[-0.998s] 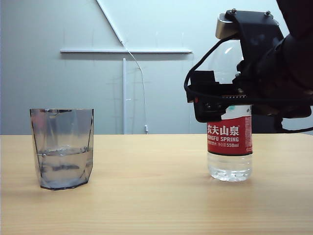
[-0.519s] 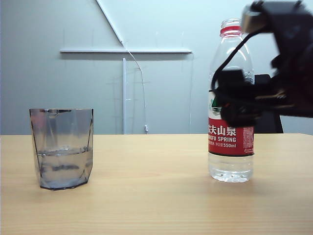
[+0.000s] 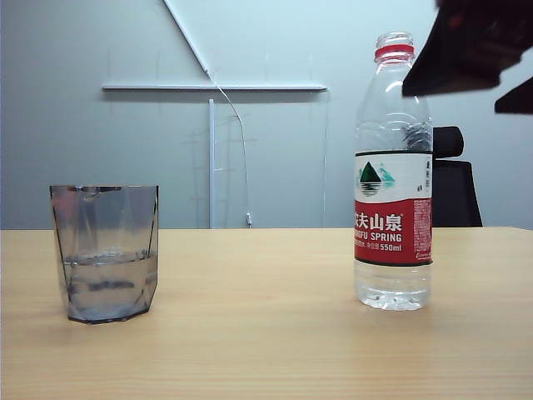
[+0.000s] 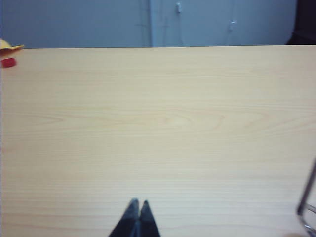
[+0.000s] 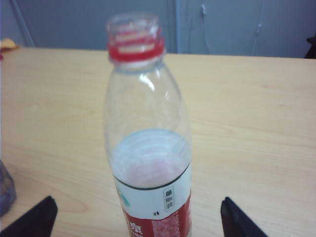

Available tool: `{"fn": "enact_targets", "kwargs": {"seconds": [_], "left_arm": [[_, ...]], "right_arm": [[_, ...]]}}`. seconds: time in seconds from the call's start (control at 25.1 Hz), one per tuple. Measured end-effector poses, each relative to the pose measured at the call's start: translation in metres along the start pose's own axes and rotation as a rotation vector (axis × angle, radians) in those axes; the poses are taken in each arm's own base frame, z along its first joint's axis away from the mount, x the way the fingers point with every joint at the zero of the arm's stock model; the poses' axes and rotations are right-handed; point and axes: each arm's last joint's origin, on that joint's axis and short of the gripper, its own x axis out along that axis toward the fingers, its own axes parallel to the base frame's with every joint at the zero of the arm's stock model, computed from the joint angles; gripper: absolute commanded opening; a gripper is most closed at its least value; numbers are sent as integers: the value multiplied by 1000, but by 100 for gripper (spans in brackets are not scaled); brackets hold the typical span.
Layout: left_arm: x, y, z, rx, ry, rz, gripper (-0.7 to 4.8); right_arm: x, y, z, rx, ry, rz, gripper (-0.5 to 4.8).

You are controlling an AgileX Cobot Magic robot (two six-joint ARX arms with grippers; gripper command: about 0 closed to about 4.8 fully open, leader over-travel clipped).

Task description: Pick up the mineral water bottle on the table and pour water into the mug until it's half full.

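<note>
While mug (image 3: 106, 254) sat about half full, bottle (image 3: 393, 175) stood freed; right gripper (image 5: 136, 217) spread wide beside it, left gripper (image 4: 138, 211) pinched closed over table (image 3: 266, 350). Pour judged complete; next: retreat.

The mineral water bottle (image 5: 148, 143) stands upright on the table (image 5: 256, 118), uncapped, its red neck ring just under the open mouth. Its upper body is clear and empty above the white-and-red label. The right gripper (image 5: 137, 217) has its two dark fingertips (image 5: 34, 219) spread wide, one on each side of the bottle, both apart from it. A grey wall lies beyond the table's far edge
</note>
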Motion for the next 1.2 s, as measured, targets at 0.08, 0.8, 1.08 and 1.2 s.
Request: {"fn": "enact_targets", "kwargs": {"seconds": [0.08, 0.8, 1.08, 1.2], "left_arm": [[0, 0, 0, 0, 0, 3, -2], [0, 0, 0, 0, 0, 2, -2], [0, 0, 0, 0, 0, 1, -2], [0, 0, 0, 0, 0, 1, -2]], "right_arm": [[-6, -3, 3, 12, -11, 16, 285], [-34, -27, 10, 59, -52, 80, 23], [-36, -29, 11, 78, -70, 83, 23], [-36, -29, 11, 77, -70, 82, 23]]}}
